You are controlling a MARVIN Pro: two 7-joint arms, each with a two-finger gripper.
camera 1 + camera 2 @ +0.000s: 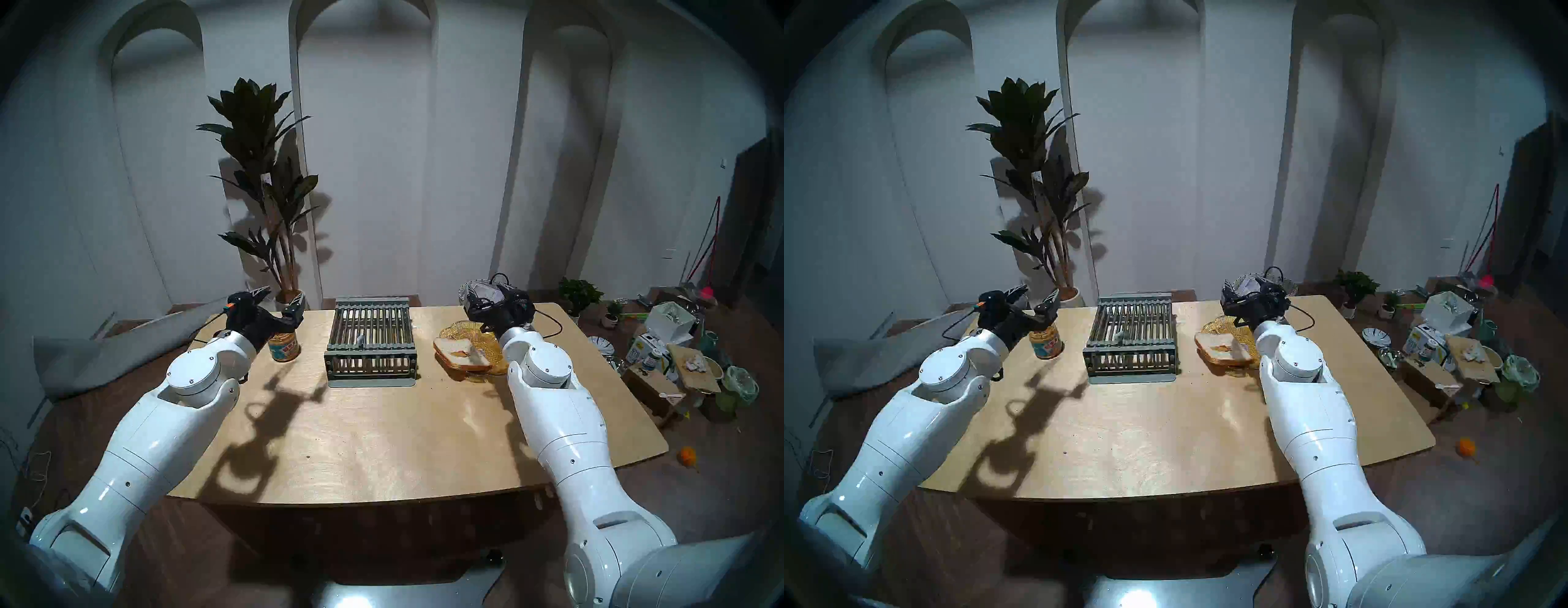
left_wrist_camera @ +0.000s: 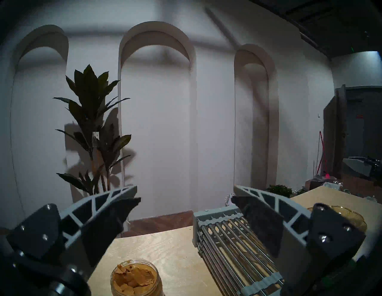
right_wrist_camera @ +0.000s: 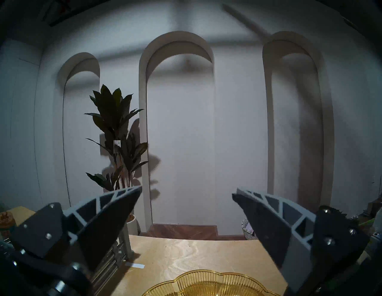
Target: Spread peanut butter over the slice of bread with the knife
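Note:
The peanut butter is in an open clear jar with a blue label, at the table's left. In the left wrist view the tan peanut butter shows from above. My left gripper hovers just above and behind the jar, open and empty. The slice of bread lies on the amber glass plate at the right and carries a tan patch. My right gripper hangs open and empty over the plate's far rim. The knife's light grey handle pokes up among the rack's bars; its blade is hidden.
A grey barred rack stands at the table's middle back, between the jar and the plate. A tall potted plant stands behind the table at the left. Boxes and clutter cover the floor at the right.

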